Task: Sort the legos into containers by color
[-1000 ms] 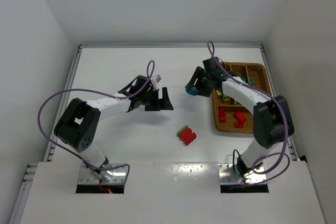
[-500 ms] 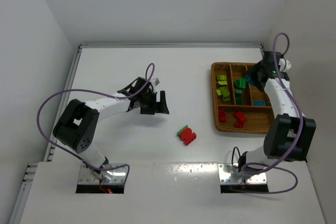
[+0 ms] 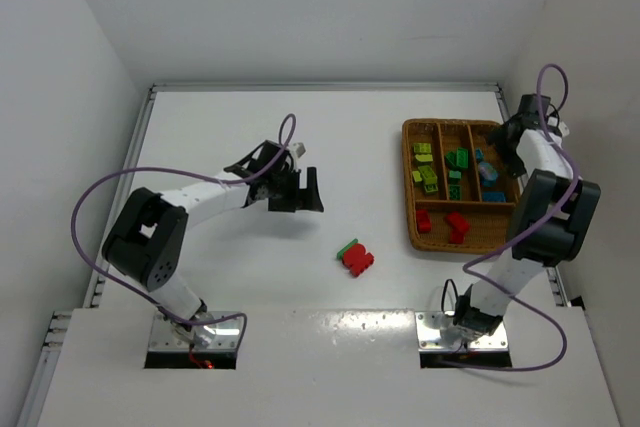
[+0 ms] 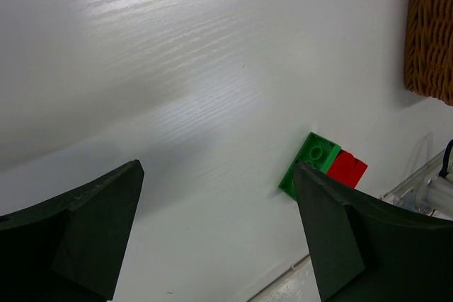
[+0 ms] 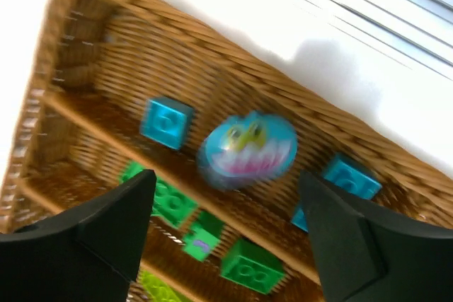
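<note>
Most bricks [image 3: 430, 175] are lying sorted in the wicker tray [image 3: 407, 187]; the right gripper [image 5: 226, 178] is hanging open above a blurred blue printed piece [image 5: 248, 150] in the blue row [image 5: 212, 83], while the left gripper [image 4: 218, 171] is hovering open near the red-and-green pair [image 3: 355, 257] left on the table [image 3: 250, 127]

table [image 3: 230, 127]: white, faint wood grain; walls [image 3: 300, 17]: plain white; rail [image 3: 129, 172]: metal, left edge
</note>
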Motion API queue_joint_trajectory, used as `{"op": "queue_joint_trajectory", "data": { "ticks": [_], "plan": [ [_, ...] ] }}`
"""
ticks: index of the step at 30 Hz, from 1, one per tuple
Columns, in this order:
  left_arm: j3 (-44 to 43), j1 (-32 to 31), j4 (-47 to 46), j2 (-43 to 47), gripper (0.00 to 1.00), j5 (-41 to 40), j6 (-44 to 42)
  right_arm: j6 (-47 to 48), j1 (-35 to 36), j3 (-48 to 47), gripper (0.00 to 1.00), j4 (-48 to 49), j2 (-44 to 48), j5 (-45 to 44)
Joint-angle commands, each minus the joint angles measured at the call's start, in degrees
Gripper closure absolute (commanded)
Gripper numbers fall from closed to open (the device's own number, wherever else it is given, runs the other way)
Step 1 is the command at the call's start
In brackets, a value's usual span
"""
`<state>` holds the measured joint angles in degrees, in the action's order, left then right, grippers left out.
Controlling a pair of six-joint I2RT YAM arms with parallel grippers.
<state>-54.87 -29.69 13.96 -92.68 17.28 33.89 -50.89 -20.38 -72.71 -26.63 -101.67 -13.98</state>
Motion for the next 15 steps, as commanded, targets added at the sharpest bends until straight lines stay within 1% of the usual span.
{"op": "queue_joint_trajectory", "data": {
  "ticks": [1,3,4,6,7,8,9,10,11,12,13,14,15],
  "plan": [
    [-2.6,-0.2,0.5,-0.3,0.07,-0.3,-0.7,0.9,1.0,-4.9,0.16,0.0,1.0,0.8],
    [-2.6,-0.2,1.1,0.2,0.07,-0.8,-0.7,1.4,1.0,-3.8,0.17,0.5,3.0,1.5],
    [-2.6,-0.2,1.7,0.2,0.07,-1.7,-0.7,1.4,1.6,-3.1,0.17,0.5,5.8,1.5],
    [-3.1,-0.2,2.6,1.5,0.07,-3.6,-1.2,2.6,1.6,-0.9,0.25,1.1,8.9,2.1],
    [-3.1,-0.2,3.8,1.5,0.07,-6.1,-1.2,3.3,2.4,0.1,0.32,1.9,10.7,3.8],
    [-3.1,-0.2,4.6,2.3,0.07,-7.8,-0.4,4.0,3.0,1.2,0.36,2.5,14.0,5.5],
    [-3.1,0.4,6.1,3.0,0.07,-9.4,0.7,6.0,6.1,3.4,0.44,3.7,15.7,8.9],
    [-3.1,1.1,6.8,3.0,0.07,-10.7,0.7,7.4,8.7,4.6,0.46,4.2,17.2,10.4],
    [-3.1,1.1,7.5,3.6,0.07,-13.1,1.9,9.1,11.8,6.9,0.46,4.2,18.6,11.7],
    [-3.1,2.9,8.2,3.6,0.07,-14.2,2.5,12.6,19.3,7.8,0.46,4.2,20.4,13.3],
    [-2.5,3.6,8.8,4.8,0.07,-14.9,3.2,14.1,23.4,8.9,0.44,4.2,20.9,14.1],
    [-2.5,4.3,9.3,5.4,0.07,-15.7,4.0,16.4,27.3,11.2,0.39,3.6,20.9,17.6],
    [-1.6,5.6,9.3,6.1,0.07,-16.2,4.0,18.9,34.6,12.0,0.35,0.4,20.9,17.1]
  ]
}}
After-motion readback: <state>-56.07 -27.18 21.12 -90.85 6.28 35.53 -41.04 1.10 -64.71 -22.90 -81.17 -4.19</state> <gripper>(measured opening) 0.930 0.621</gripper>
